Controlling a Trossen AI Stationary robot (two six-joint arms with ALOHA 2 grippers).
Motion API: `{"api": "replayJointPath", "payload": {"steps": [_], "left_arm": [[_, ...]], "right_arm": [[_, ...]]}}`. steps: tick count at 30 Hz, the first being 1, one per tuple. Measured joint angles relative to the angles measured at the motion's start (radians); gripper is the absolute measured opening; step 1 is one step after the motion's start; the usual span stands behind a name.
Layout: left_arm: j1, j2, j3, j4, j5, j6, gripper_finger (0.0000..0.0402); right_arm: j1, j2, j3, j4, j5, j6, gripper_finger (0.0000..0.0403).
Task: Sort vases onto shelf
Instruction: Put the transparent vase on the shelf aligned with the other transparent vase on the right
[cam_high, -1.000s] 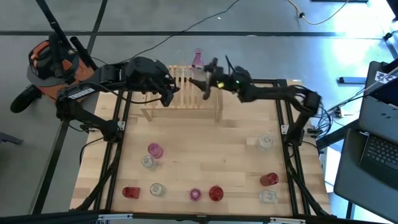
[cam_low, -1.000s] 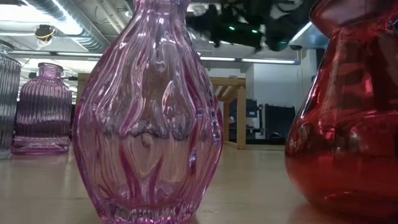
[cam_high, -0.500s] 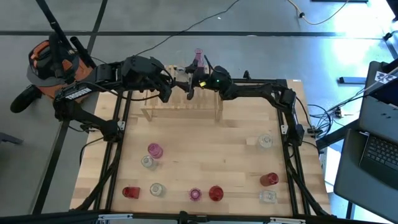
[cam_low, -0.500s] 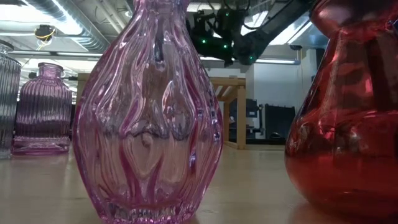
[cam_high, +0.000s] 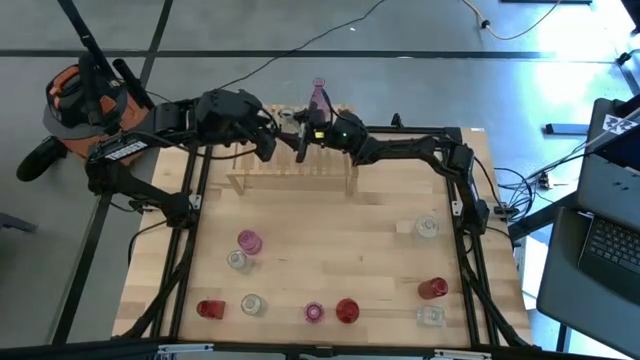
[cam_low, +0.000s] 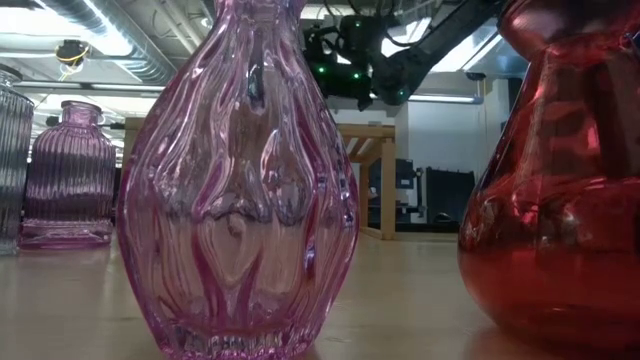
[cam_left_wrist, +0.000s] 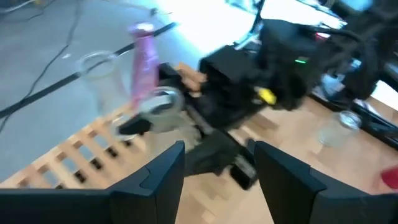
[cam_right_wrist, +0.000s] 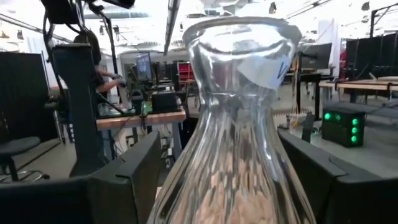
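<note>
Holding clear vase (cam_right_wrist: 239, 124) in right gripper (cam_high: 303, 130) over shelf (cam_high: 290, 170) | left gripper (cam_left_wrist: 214, 168) unclenched | risk: knocking pink vase (cam_high: 318, 92) over.

We look straight down on the whole table (cam_high: 320, 210), level across it past near vases, along each wrist, the high and left wrist views sharing the shelf (cam_high: 290, 165).
</note>
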Motion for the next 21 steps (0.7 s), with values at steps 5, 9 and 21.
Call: {"api": "replayJointPath", "payload": {"steps": [5,9,21], "left_arm": [[0.088,0.016,0.0,-0.015,-0.003,-0.027,0.0186],[0.177,0.046,0.0,-0.012,0.101,-0.013,0.0186],[0.314,0.102,0.0,0.029,0.401,-0.053,0.0186]], "right_arm": [[0.022,0.0,0.0,0.005,0.0,-0.02,0.0242],[0.032,0.0,0.0,0.0,0.008,-0.041,0.0242],[0.03,0.0,0.0,-0.006,0.035,-0.053,0.0242]]}}
